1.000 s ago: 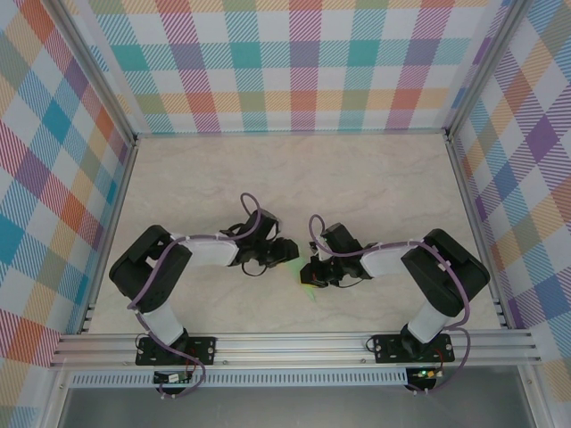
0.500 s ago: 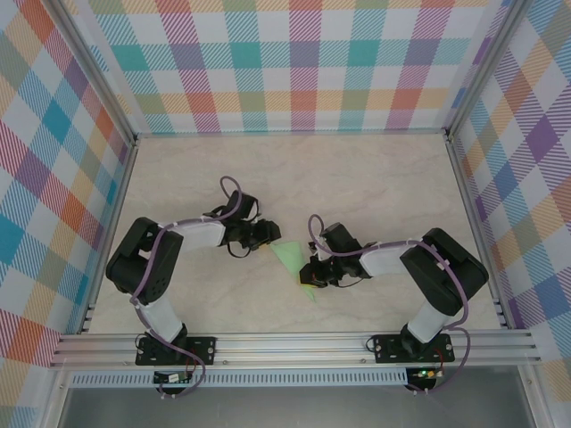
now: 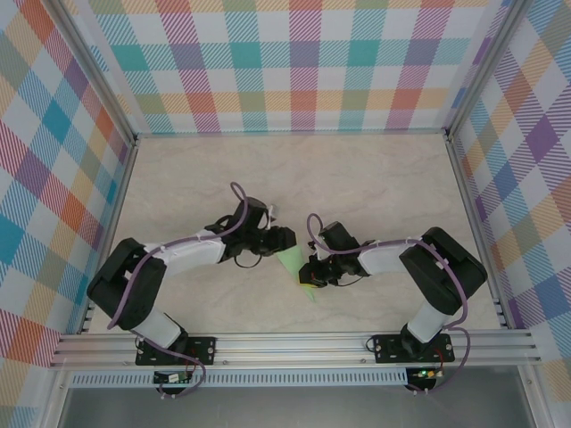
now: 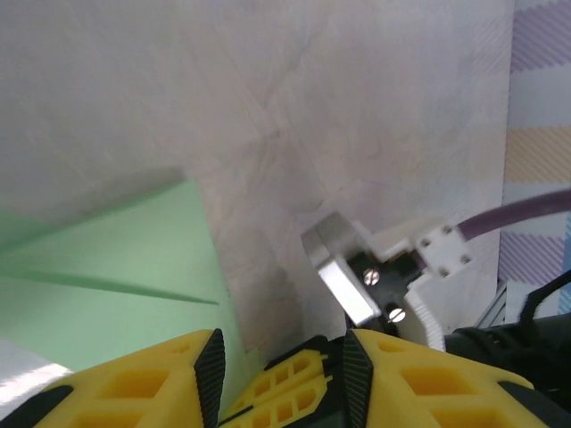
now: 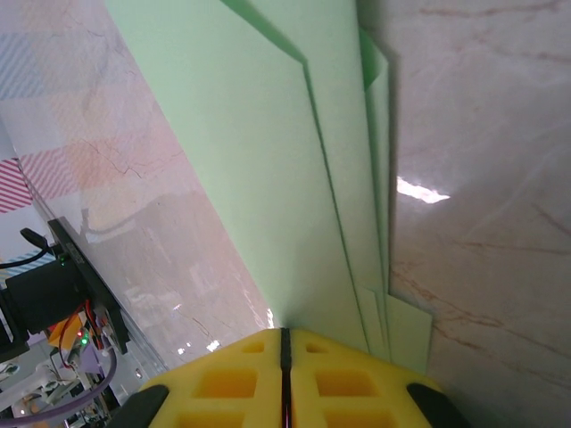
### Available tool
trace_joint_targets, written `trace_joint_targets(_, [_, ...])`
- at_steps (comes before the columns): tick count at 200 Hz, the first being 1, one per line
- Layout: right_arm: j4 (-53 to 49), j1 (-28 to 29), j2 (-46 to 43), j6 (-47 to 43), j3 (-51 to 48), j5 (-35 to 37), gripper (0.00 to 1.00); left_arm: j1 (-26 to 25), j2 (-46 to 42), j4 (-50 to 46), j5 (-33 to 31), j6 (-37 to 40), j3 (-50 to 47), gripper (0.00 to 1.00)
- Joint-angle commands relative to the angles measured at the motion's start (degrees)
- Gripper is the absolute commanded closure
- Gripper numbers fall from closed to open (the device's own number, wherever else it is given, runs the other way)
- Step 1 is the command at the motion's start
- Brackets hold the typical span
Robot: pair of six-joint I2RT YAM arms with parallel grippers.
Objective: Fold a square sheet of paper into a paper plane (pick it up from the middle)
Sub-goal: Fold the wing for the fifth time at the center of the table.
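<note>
The pale-green paper, folded into a slim pointed paper plane (image 3: 294, 264), lies on the table between the two arms. In the right wrist view its stacked layers (image 5: 268, 143) run away from the yellow fingers. My right gripper (image 5: 285, 335) is shut on the plane's near end, and from above this gripper (image 3: 309, 273) sits at the plane's lower right. My left gripper (image 3: 285, 240) is at the plane's upper left edge. It stands open (image 4: 281, 357), with the paper's edge and the right gripper's yellow fingers seen in the gap. The green paper (image 4: 107, 259) lies to the left of its fingers, creased along a centre line.
The marble-look table (image 3: 375, 178) is fenced by checked walls on three sides and an aluminium rail (image 3: 294, 343) at the near edge. Part of the right arm's wrist (image 4: 357, 276), with a purple cable, sits close in front of the left gripper.
The left gripper drew back to the left, uncovering the green paper, then came back right to its edge. The right gripper stayed shut on the paper.
</note>
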Motion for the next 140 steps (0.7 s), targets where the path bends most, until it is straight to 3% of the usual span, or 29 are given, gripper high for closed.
trace_joint_targets(1, [-6.00,0.67,0.23,1.10,-0.78,2.20,0.90,-2.90,4.21,4.17,0.35,-2.82,-0.95,0.59])
trace_joint_targets(58, [-5.94,0.66,-2.54,0.77,-1.60,0.84,0.87,-4.56,10.53,3.96,-3.55,-4.73,-1.15,0.64])
trace_joint_targets(86, [-5.87,1.78,-7.19,-0.37,-3.87,-1.16,0.83,-4.56,10.72,3.38,-4.78,-4.70,-1.80,0.64])
trace_joint_targets(140, [-9.15,2.78,-7.90,-0.79,-9.55,-0.79,0.84,-4.61,10.34,2.65,-4.87,-3.98,-1.27,0.64])
